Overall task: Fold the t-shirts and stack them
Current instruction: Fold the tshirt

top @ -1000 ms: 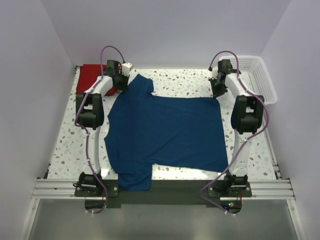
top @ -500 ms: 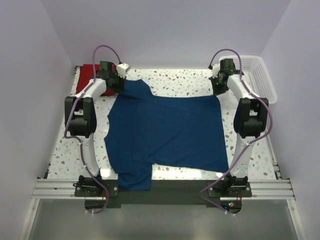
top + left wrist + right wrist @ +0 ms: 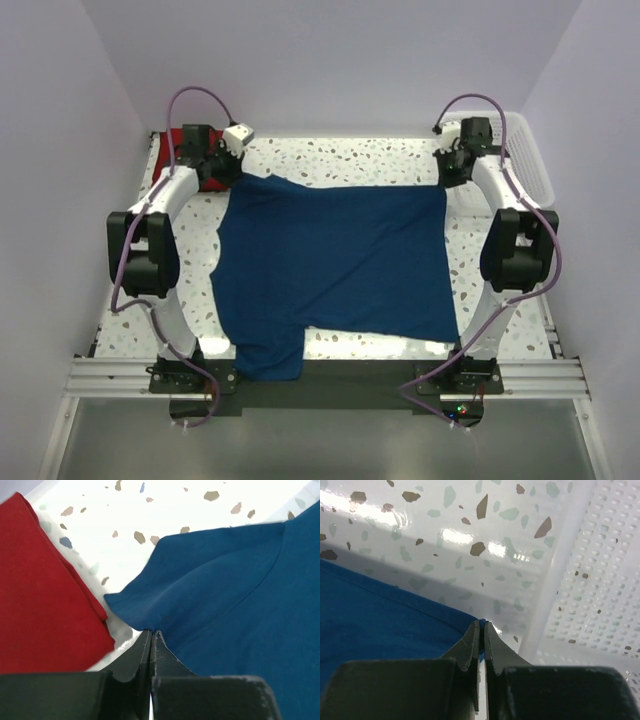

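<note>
Two shirts, neither stacked. I judge the bright red cotton t-shirt (image 3: 45,595) already folded, well apart from the white lattice basket (image 3: 535,170); the dark navy cotton t-shirt (image 3: 330,260) lies spread, unfolded, beside that basket. My left gripper (image 3: 151,636) and right gripper (image 3: 481,627) clench their jaws on its corners.

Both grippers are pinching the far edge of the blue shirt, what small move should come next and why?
Probably raise both grippers slightly together and begin carrying the far edge toward the near side. The left gripper and right gripper are each shut on the far edge of the navy shirt, which lies spread with that edge straight and held up off the table, so it looks ready to fold.
</note>
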